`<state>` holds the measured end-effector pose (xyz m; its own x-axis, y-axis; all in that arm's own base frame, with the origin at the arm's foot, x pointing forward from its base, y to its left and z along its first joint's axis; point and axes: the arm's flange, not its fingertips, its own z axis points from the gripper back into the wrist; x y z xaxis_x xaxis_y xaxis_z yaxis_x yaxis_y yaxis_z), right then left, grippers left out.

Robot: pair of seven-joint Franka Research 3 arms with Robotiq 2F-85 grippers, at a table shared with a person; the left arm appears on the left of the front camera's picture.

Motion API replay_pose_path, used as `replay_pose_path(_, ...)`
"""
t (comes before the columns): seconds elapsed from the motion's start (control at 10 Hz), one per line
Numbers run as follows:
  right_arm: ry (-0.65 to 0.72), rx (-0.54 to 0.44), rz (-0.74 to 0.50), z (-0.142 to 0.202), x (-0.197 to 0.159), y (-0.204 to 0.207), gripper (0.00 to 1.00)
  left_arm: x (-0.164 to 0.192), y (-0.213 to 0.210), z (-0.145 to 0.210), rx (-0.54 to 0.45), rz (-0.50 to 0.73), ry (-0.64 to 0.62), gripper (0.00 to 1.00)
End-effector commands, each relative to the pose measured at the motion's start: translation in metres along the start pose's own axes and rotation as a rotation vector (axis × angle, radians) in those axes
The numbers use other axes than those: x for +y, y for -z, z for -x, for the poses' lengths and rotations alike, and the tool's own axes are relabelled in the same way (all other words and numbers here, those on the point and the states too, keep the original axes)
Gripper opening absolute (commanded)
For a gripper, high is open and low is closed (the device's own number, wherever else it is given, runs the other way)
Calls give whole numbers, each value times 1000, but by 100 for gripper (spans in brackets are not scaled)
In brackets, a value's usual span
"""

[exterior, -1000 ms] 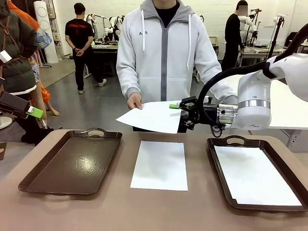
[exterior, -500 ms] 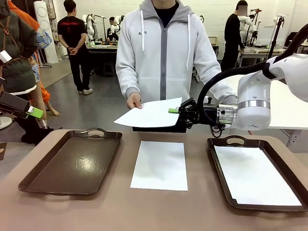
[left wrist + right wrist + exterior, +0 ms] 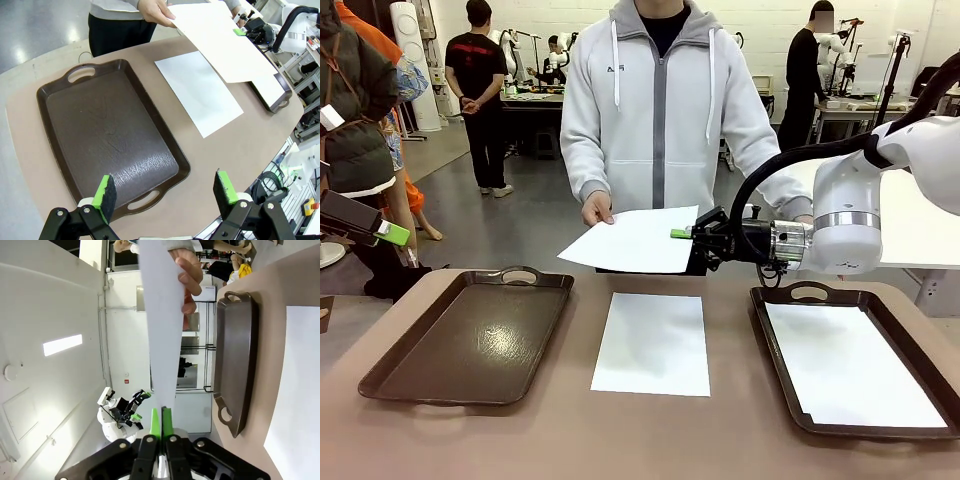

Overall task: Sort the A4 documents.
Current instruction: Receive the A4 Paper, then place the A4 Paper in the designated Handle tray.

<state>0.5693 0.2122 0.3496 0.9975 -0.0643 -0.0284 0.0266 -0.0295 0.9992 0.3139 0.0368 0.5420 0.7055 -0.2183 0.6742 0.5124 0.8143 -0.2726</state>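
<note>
Wall: plain white back wall (image 3: pixel 760 30), running across the far side of the hall.
Floor: smooth grey glossy floor (image 3: pixel 490 225), with pale patches of reflected light.
Near table: matte tan-brown tabletop (image 3: pixel 650 440); its edge is rounded in the left wrist view.
Side table: white flat-topped table (image 3: pixel 920 240), just beyond the tan one on the right.
Far bench: dark cluttered workbench (image 3: pixel 535 102), near the back wall.
Column: tall white rounded cabinet (image 3: pixel 408 40), far left.
Light: bright rectangular lit panel (image 3: pixel 62 344), set in a white surface.
</note>
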Motion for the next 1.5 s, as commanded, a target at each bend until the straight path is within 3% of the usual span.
replay_pose_path(0.0,19,62,-36,-5,5,-3,0,1,0,0,-5,21,7,100)
replay_pose_path(0.1,4,130,-85,-3,13,-8,0,1,0,0,-5,21,7,100)
replay_pose_path(0.2,0,14,-15,1,2,0,0,1,0,0,-5,21,7,100)
replay_pose_path(1.4,0,14,-15,1,2,0,0,1,0,0,-5,21,7,100)
